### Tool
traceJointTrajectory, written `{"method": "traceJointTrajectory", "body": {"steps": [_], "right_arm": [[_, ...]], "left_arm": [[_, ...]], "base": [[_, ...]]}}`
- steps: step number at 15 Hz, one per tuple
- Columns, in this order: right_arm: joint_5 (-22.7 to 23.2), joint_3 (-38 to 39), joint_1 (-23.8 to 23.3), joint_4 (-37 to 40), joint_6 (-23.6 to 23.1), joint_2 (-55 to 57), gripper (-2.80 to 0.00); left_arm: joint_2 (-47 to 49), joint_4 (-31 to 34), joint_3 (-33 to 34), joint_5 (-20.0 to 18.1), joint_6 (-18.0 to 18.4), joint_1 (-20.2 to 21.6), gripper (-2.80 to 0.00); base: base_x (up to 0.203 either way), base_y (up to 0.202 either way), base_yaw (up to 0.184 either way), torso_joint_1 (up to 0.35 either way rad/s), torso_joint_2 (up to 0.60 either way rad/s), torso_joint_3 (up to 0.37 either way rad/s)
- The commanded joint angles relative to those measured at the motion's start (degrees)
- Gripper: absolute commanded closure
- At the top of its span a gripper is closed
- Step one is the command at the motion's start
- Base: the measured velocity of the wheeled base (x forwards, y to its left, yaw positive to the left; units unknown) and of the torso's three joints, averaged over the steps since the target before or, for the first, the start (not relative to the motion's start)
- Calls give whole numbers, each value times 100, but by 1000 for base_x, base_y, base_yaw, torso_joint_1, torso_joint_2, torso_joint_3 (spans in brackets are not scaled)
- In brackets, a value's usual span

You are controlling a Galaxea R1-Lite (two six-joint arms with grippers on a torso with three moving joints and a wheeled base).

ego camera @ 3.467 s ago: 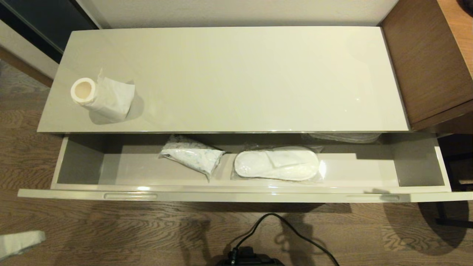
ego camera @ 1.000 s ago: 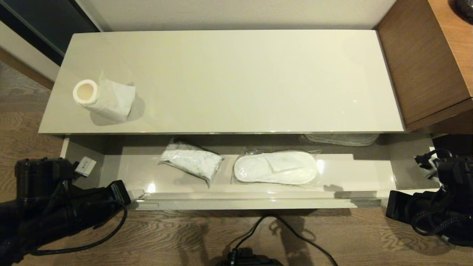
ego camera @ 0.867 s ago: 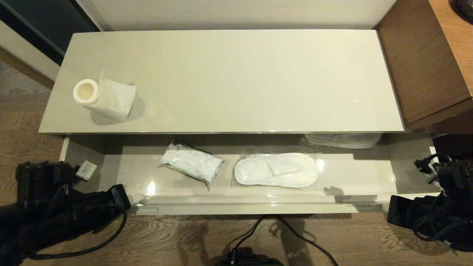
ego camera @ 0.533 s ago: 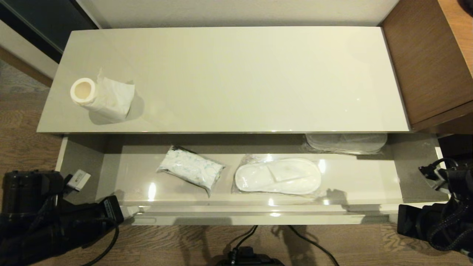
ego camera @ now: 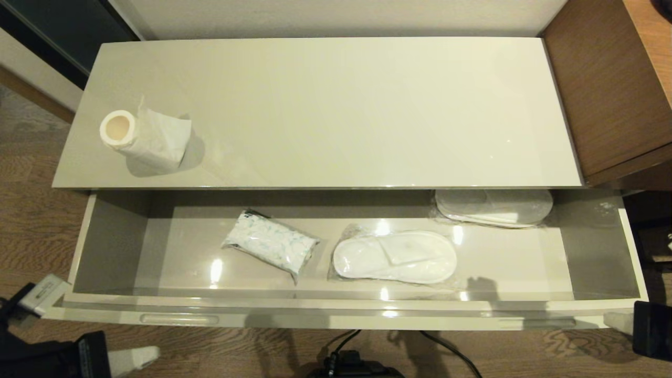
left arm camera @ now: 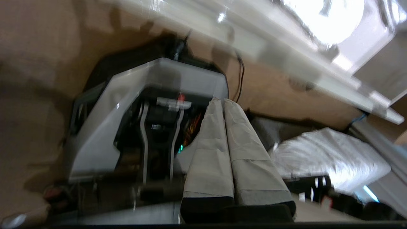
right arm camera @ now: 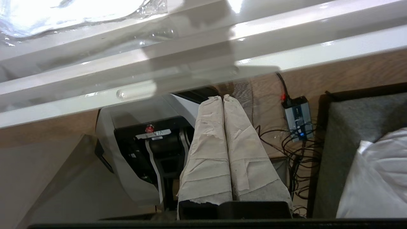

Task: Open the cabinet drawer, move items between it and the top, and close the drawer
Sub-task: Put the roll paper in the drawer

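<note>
Standing fully open across the lower half of the head view, the cabinet drawer (ego camera: 113, 247) holds a printed packet (ego camera: 270, 244) and wrapped slippers (ego camera: 395, 257). The toilet paper roll (ego camera: 144, 137) lies at upper left on the top (ego camera: 336, 110). Left hand (left arm camera: 224, 105) and right hand (right arm camera: 222, 100) sit low at the bottom corners, fingers pressed together, holding nothing.
</note>
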Motion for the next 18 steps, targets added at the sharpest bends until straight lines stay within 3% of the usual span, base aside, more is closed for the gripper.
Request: {"method": "traceJointTrajectory", "body": {"steps": [1,11,16,18], "right_arm": [[-26,-295,1,446,13,-529,0],[-94,-1089,-7,809,17,-652,0],[-63,-1377,17,1054,-142,-669,0],[-59,-1479,32,1373,-710,-1095,0]], "left_arm": [[-724,704,-433,-10,-24,8,0],[-665,803,-978,51,-41,146,0],[-660,1756,-1872,304,241,162,0],[-813,2167,-2336,567,583,162,0]], "base": [[0,0,0,0,0,0],[0,0,0,0,0,0],[0,0,0,0,0,0],[0,0,0,0,0,0]]}}
